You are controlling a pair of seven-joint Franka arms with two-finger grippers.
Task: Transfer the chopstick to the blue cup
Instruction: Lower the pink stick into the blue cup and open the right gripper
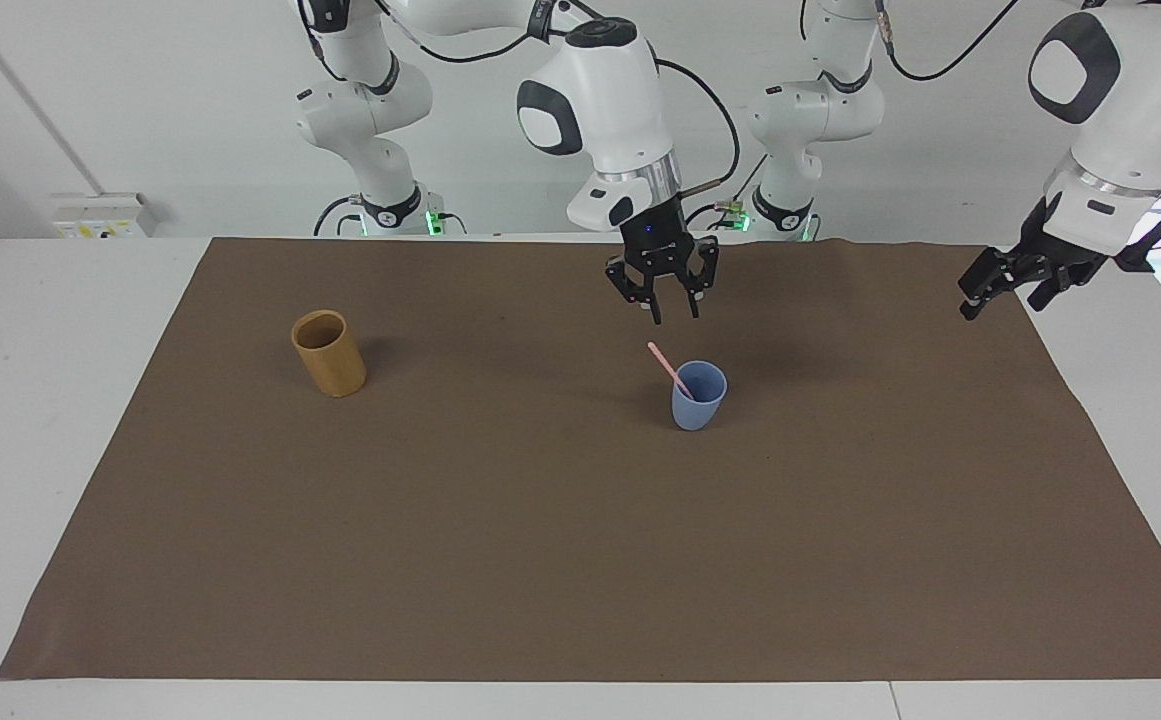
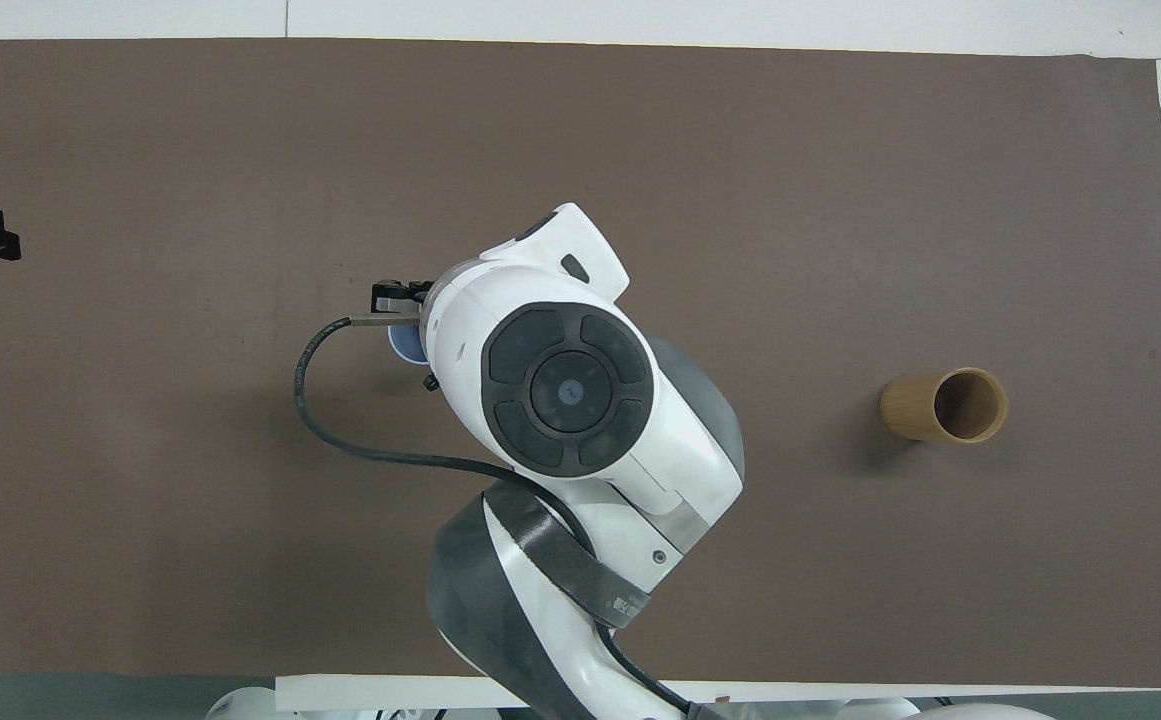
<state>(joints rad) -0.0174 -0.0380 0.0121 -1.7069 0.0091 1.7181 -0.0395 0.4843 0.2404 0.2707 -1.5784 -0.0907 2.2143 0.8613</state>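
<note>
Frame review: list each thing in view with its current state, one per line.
chopstick: in the blue cup, leaning on its rim, free of any grip.
blue cup: upright on the brown mat.
tan cup: upright, looks empty.
right hand: open, over the blue cup.
left hand: open, waiting at the mat's edge.

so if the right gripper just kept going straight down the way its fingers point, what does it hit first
Probably the chopstick leaning out of the blue cup, or the cup's rim. The right gripper hangs open and points down just above them. Depth is unclear: it may sit slightly nearer the robots and meet the brown mat instead.
</note>
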